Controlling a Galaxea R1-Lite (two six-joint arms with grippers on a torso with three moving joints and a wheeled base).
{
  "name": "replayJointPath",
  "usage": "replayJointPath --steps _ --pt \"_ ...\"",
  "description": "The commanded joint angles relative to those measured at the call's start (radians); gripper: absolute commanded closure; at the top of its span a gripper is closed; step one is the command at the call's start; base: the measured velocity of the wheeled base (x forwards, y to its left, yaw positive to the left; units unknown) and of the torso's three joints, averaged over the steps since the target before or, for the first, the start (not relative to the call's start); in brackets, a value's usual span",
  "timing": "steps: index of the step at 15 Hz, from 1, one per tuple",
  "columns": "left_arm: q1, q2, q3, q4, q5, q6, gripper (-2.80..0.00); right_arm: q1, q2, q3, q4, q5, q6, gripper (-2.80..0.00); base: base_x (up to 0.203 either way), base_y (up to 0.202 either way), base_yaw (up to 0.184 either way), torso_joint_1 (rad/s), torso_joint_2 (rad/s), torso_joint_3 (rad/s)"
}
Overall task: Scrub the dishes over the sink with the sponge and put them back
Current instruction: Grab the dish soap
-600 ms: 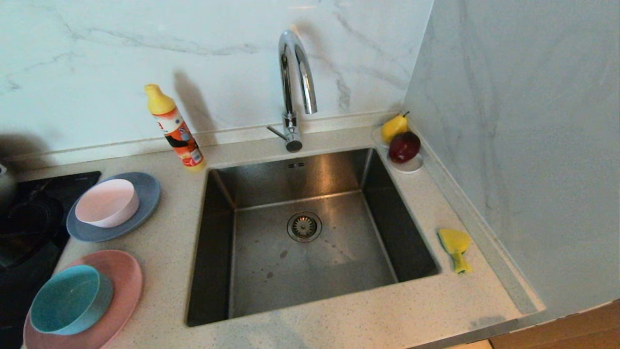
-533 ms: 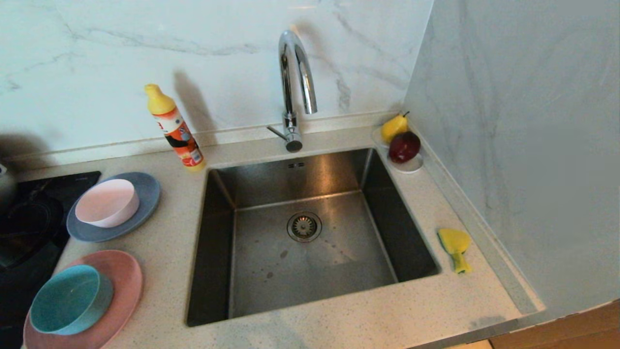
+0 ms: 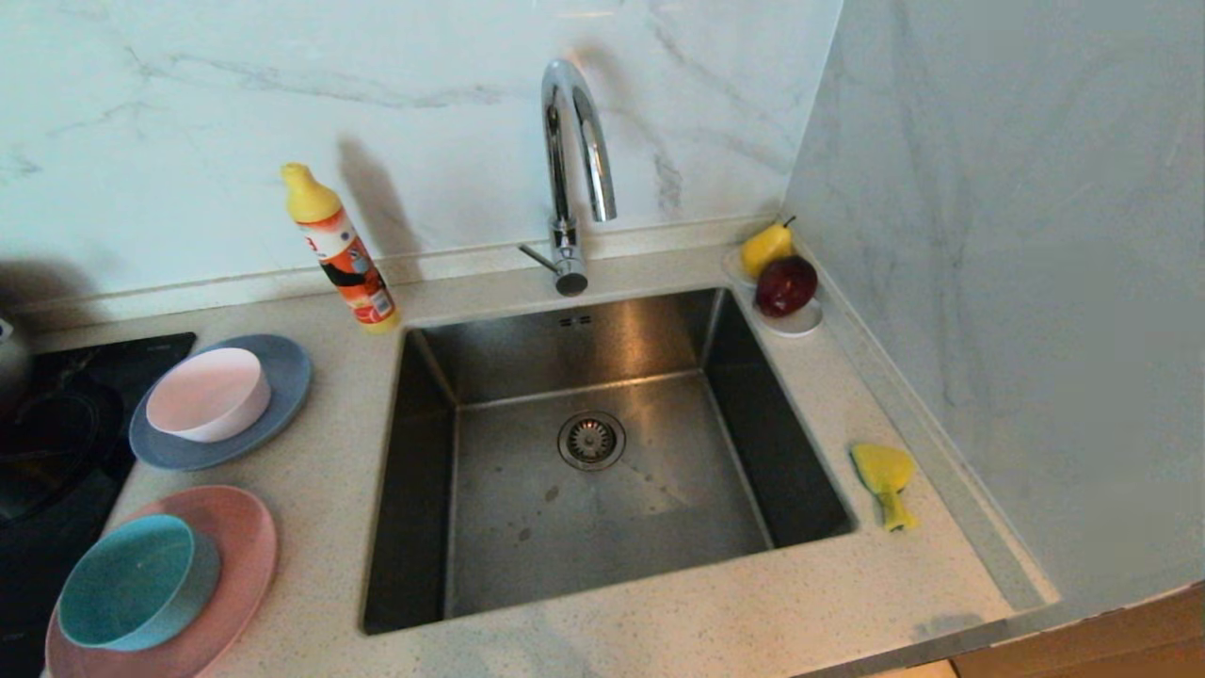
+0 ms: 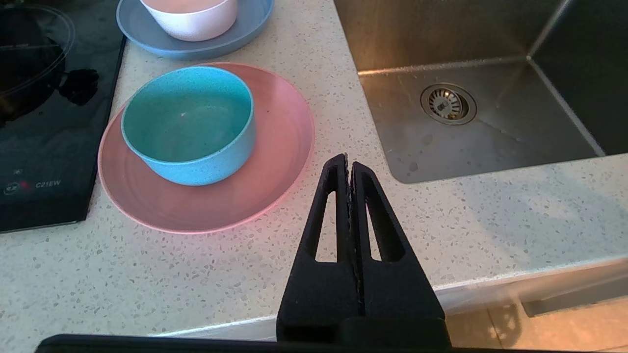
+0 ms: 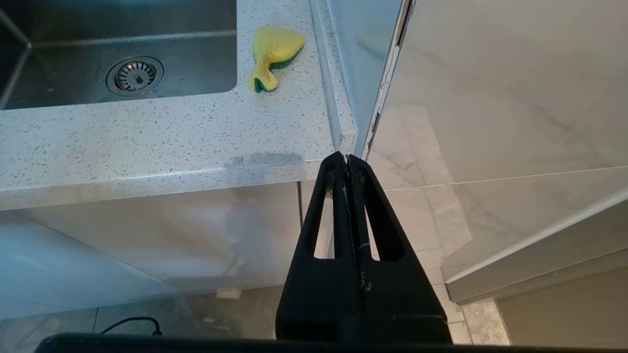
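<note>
Detergent bottle (image 3: 340, 250) near counter's (image 3: 753, 612) back edge; pear (image 3: 765, 248) and apple (image 3: 786, 285) on saucer (image 3: 800, 325) in back right corner; black cooktop (image 3: 47, 443) at left edge.

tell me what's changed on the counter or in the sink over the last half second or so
Nothing visibly changed. The yellow sponge lies right of the square steel sink, and the teal bowl sits on the pink plate, as before. Both grippers, left and right, are shut and empty.

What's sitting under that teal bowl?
The teal bowl stands on a pink plate, near its left side, on the counter left of the sink. The plate's rim shows except at the back left; the patch directly beneath the bowl is covered.
</note>
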Motion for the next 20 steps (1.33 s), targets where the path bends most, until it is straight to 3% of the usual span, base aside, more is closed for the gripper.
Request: replayJointPath --steps 1,4,7,12,15,20 --pt "0.000 0.000 0.017 -0.001 0.000 -0.002 0.00 0.000 0.000 0.000 0.000 0.001 0.000 0.00 0.000 0.000 0.000 0.000 0.00 0.000" --pt "0.000 0.006 -0.008 0.009 0.003 -0.007 0.00 0.000 0.000 0.000 0.000 0.001 0.000 0.00 0.000 0.000 0.000 0.000 0.00 0.000" --pt "0.000 0.067 -0.179 0.046 0.017 -0.012 0.00 0.000 0.000 0.000 0.000 0.001 0.000 0.00 0.000 0.000 0.000 0.000 0.00 0.000" --pt "0.001 0.410 -0.384 0.034 0.053 -0.015 0.00 0.000 0.000 0.000 0.000 0.001 0.000 0.00 0.000 0.000 0.000 0.000 0.00 0.000" --pt "0.000 0.683 -0.479 -0.049 0.075 -0.041 0.00 0.000 0.000 0.000 0.000 0.001 0.000 0.00 0.000 0.000 0.000 0.000 0.00 0.000" --pt "-0.001 1.106 -0.601 -0.288 0.112 -0.100 0.00 0.000 0.000 0.000 0.000 0.001 0.000 0.00 0.000 0.000 0.000 0.000 0.00 0.000"
